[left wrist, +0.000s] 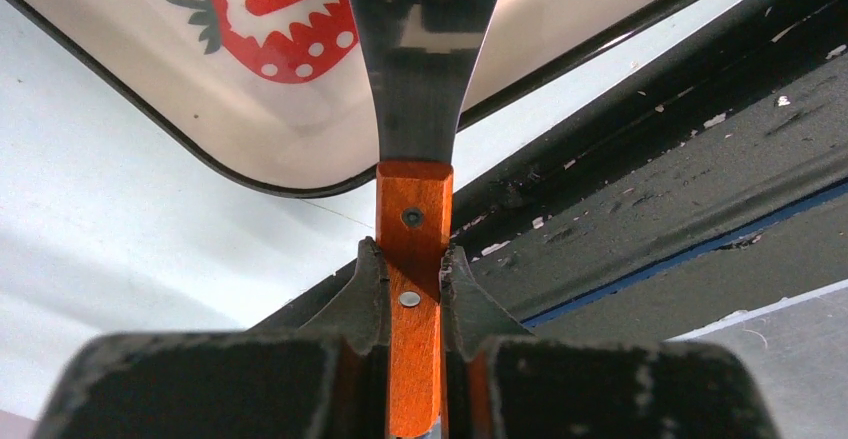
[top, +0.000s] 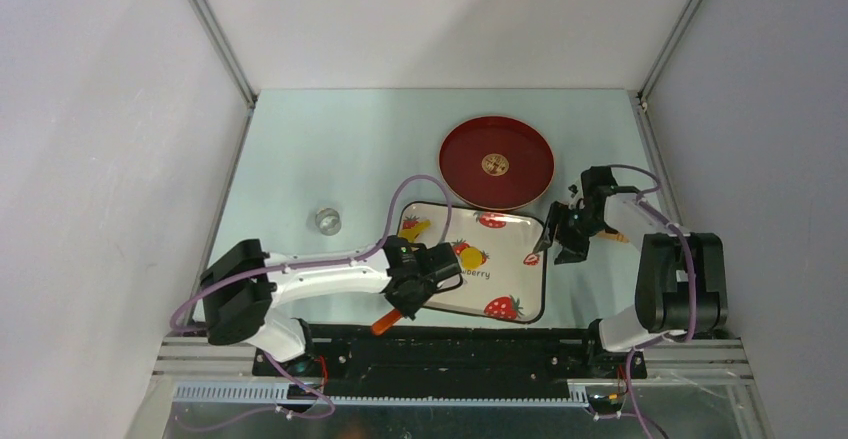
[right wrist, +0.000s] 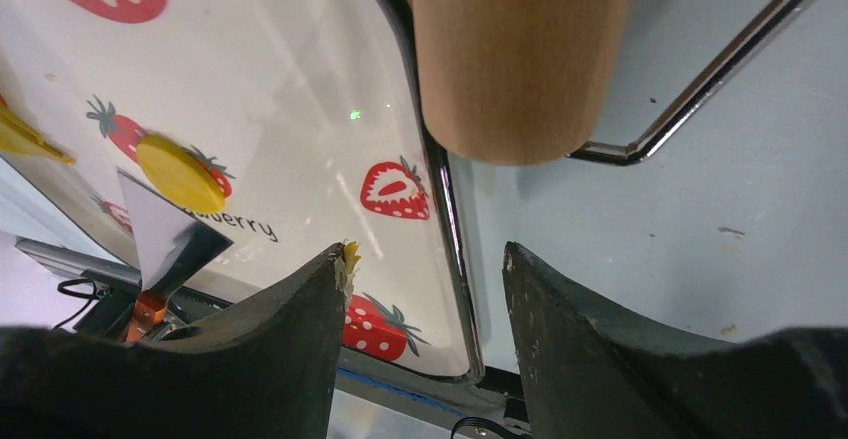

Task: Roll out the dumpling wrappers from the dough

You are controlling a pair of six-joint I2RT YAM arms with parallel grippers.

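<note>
We see a pale blue-green counter (top: 300, 159) with walls on three sides. Three things sit straight on it. A round red plate (top: 465, 149) is far, right of centre. A white strawberry-print tray (top: 515, 241) with a dark rim is just near of the plate, edges touching or almost. A small clear glass (top: 328, 221) stands alone, left of the tray, apart from it. A wooden pin end (right wrist: 515, 59) shows over the tray's right edge; we cannot tell if it rests on the counter.
</note>
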